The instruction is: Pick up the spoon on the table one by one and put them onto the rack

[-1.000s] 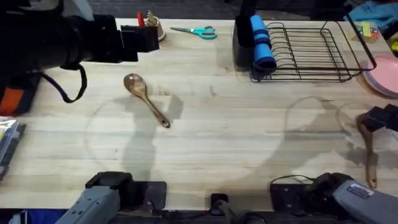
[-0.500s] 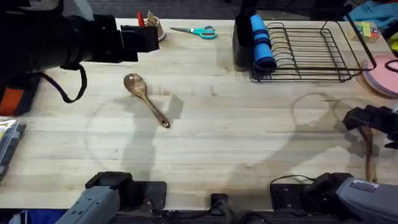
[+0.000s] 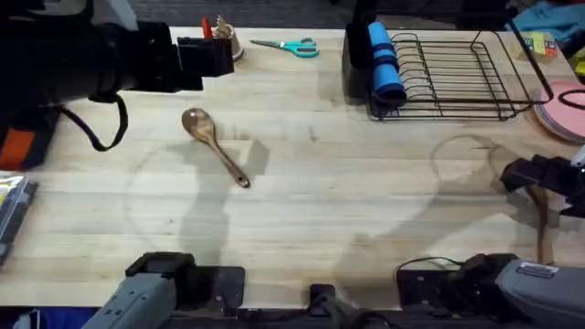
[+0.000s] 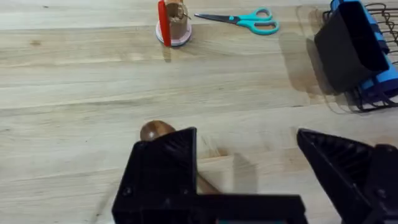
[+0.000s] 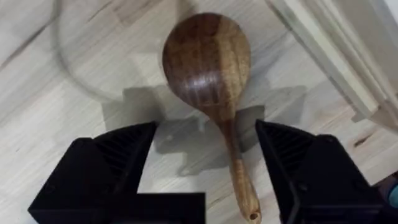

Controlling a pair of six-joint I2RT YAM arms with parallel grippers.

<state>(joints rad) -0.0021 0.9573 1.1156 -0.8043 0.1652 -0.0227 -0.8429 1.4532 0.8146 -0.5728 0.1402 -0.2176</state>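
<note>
- The counter [image 3: 366, 210] carries two wooden spoons well apart: one spoon [image 3: 214, 145] lies in the left half, bowl toward the far edge and handle running toward the near side; the other spoon [image 5: 214, 87] lies flat near the right edge, directly under the right arm.
- The rack [image 3: 457, 78] stands at the far right of the counter, its tall black utensil holder [image 3: 358, 64] at the rack's left end. Neither spoon is on it yet, so the task looks barely begun.
- The right gripper [image 5: 205, 168] hangs low over the right-hand spoon, jaws released and spread, one on either side of the handle just behind the bowl, with no contact visible.
- The left gripper [image 4: 249, 171] hovers over the left-hand spoon, jaws also released and wide apart, the spoon's bowl [image 4: 157, 130] peeking out beside one finger.
- Main risk, as I judge it: the handle is slender and round and lies flat, so if the jaws close too high they may pinch only its top and it could roll or squirt out.
- Second risk: a grip this close to the heavy bowl may let the spoon pivot when lifted, making it awkward to set on the rack.
- Smaller risk: descending too far could jam the fingertips into the counter.
</note>
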